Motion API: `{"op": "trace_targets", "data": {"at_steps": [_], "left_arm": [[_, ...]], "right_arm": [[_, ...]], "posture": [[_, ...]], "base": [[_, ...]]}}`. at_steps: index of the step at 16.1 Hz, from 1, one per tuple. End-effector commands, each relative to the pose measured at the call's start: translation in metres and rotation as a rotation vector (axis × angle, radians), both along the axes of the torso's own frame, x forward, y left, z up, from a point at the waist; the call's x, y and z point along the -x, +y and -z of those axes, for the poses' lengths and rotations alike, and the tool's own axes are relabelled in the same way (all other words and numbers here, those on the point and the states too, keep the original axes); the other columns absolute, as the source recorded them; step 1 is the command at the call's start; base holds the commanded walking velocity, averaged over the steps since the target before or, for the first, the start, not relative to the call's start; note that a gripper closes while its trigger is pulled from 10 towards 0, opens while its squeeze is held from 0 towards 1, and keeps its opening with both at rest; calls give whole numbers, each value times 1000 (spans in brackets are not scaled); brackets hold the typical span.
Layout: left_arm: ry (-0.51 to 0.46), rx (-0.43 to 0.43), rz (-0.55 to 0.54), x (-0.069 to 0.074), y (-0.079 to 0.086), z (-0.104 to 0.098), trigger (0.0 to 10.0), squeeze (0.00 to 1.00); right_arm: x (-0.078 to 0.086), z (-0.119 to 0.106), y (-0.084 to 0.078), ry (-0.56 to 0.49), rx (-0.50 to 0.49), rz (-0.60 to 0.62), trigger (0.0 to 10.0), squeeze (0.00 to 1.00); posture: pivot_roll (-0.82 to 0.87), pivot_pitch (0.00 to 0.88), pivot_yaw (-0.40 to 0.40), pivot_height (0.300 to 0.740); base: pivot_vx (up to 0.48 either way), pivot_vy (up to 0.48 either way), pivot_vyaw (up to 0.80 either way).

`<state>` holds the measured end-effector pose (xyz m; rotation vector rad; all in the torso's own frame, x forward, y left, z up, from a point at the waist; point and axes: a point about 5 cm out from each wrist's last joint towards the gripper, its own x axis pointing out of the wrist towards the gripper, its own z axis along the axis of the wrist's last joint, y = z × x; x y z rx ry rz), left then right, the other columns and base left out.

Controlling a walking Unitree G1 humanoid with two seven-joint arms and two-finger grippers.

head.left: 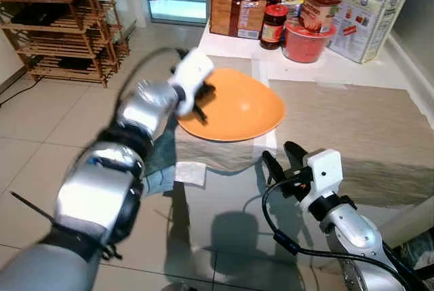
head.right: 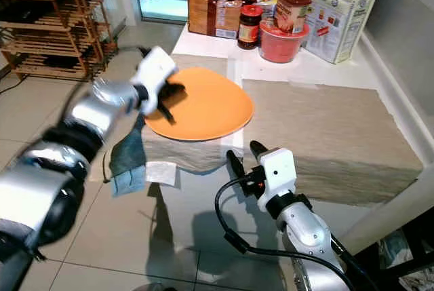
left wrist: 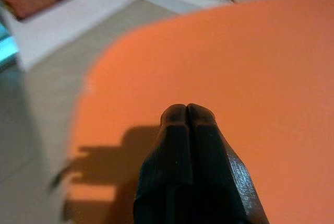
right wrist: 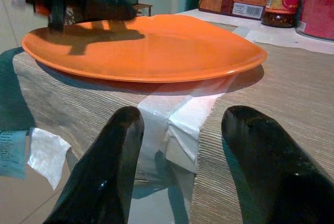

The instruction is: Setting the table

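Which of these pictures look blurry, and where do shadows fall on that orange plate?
Left eye view: the left arm is smeared by motion blur. Left wrist view: the left gripper, fingers together, casts a dark shadow on the orange plate, and the background is soft. Right wrist view: the plate is sharp, the left gripper blurred, and the right gripper close and slightly soft.

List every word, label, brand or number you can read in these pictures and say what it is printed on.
None can be read for certain.
Brown carton: printed panel and barcode, too small to read.
Dark jar: red label, text blurred.
Brown-lidded tub on the red container: label blurred.
White bag: red and green print, too small.
Orange plate, placemats and both grippers: no text.
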<state>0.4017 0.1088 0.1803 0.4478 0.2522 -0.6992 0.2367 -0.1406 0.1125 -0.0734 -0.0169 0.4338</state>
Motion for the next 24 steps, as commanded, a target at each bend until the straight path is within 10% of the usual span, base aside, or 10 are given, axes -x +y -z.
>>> {"op": "trace_targets", "data": {"at_steps": [1, 16, 24], "left_arm": [[-2, -20, 1, 1, 0, 4, 10000, 0], [30, -63, 67, 9, -45, 21, 10000, 0], [-108, -3, -4, -5, 4, -20, 10000, 0]], "right_arm": [[0, -7, -2, -19, 0, 1, 10000, 0], [6, -5, -1, -2, 6, -7, 10000, 0], [4, -4, -1, 0, 4, -12, 10000, 0]], "posture": [[-18, 0, 19, 740], [-50, 0, 41, 740], [-15, 0, 26, 740]], "base": [[0, 0, 0], [0, 0, 0], [0, 0, 0]]}}
